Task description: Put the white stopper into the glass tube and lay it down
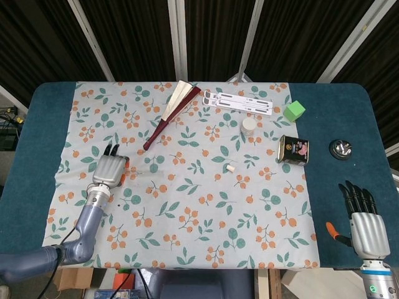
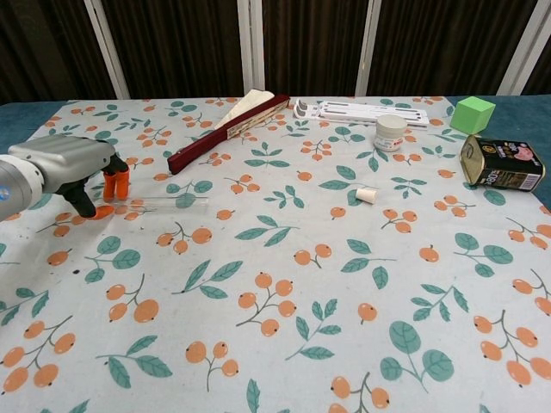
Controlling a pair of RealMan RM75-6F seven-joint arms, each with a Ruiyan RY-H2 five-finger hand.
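The clear glass tube (image 2: 162, 204) lies flat on the flowered cloth, faint in the head view (image 1: 148, 174). My left hand (image 2: 69, 165) (image 1: 108, 169) is low at the tube's left end, with its orange-tipped fingers (image 2: 115, 183) above that end and the thumb in front of it. The tube rests on the cloth and I see no firm grip. The white stopper (image 2: 367, 195) (image 1: 230, 167) lies alone right of centre. My right hand (image 1: 363, 219) hovers open at the front right, fingers straight, shown only in the head view.
A folded fan (image 1: 171, 112) and a white perforated strip (image 1: 242, 103) lie at the back. A small white jar (image 2: 390, 132), a green cube (image 2: 474, 114), a tin can (image 2: 501, 163) and a metal dome (image 1: 341, 149) stand to the right.
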